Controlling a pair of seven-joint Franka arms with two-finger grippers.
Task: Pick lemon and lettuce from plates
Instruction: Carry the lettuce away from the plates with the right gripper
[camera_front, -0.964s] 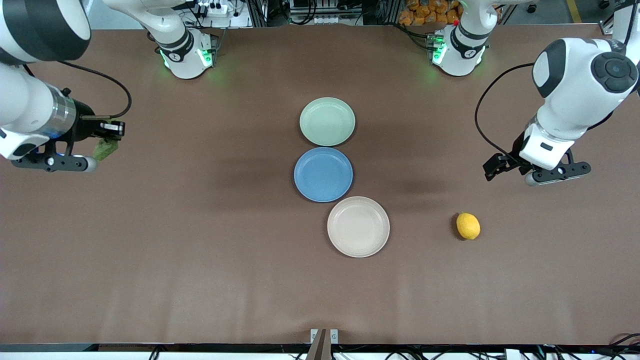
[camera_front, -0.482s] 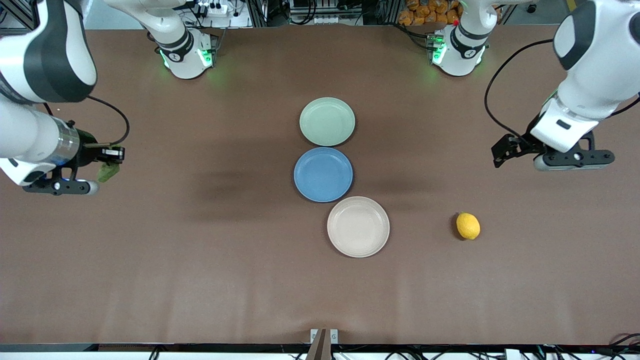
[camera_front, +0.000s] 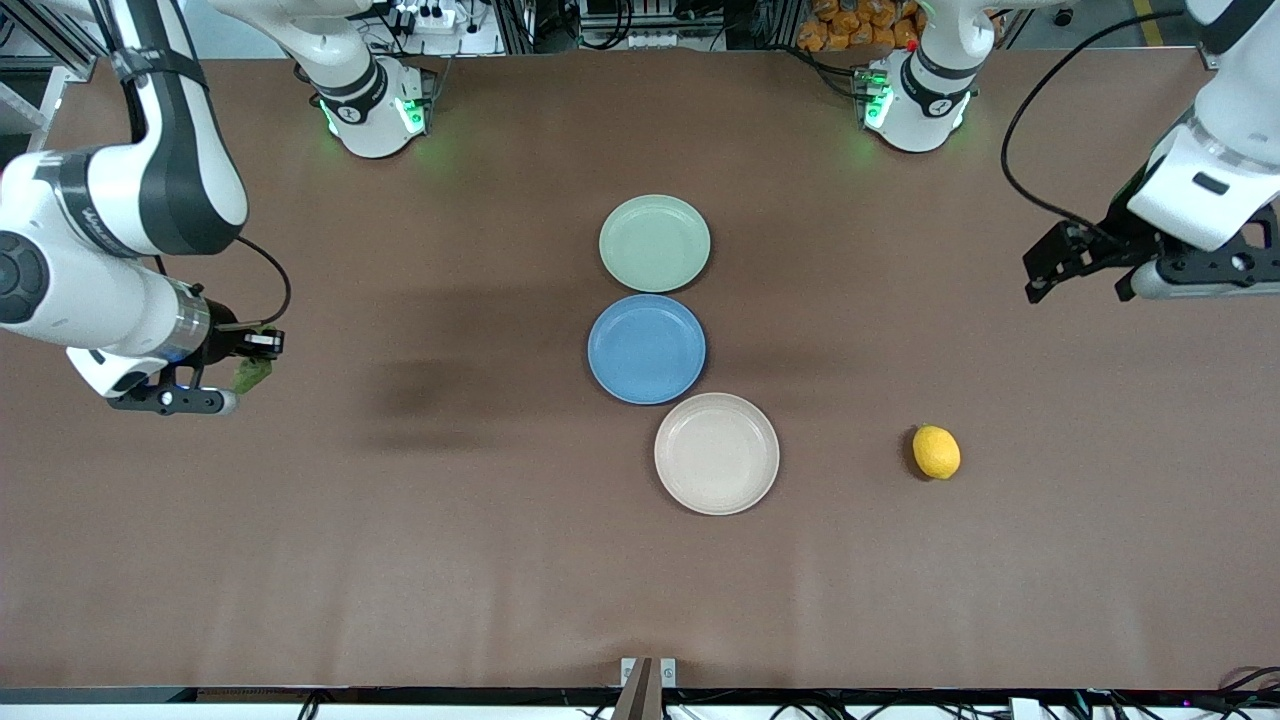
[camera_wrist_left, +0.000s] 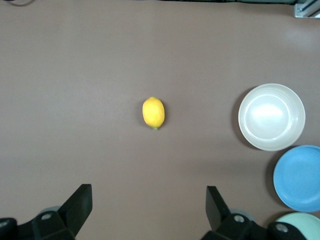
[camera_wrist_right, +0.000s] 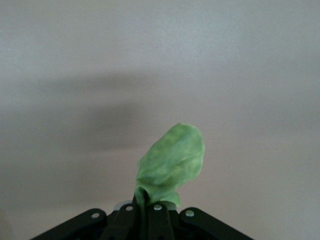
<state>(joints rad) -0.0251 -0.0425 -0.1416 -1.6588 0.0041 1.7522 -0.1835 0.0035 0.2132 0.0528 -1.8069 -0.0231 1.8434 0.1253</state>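
Lettuce (camera_wrist_right: 172, 162) hangs pinched by its lower edge in the right gripper (camera_front: 250, 362), whose fingers are closed tight on it, over bare table well toward the right arm's end from the blue plate (camera_front: 646, 348). It looks thin, limp and very light: the leaf folds over itself above the fingers, so it would likely flop or tear rather than slip, and a hold on the thicker crumpled base seems safer than one on the ragged rim. The lemon (camera_front: 936, 452) lies on the table, off any plate, toward the left arm's end from the blue plate and a little nearer the camera, just past the beige plate (camera_front: 716, 453). It should be firm, smooth and prone to roll; gripping across its short middle, with the stem tip left free, looks best. The left gripper (camera_front: 1085, 262) hangs with fingers spread wide and empty, over the table's left-arm end, well apart from the lemon. The mint plate (camera_front: 654, 243) and the beige one stand empty either side of the blue plate. Open table surrounds the lemon on all sides, so a straight descent looks unobstructed; the right gripper sits near the table's end, with room toward the blue plate.
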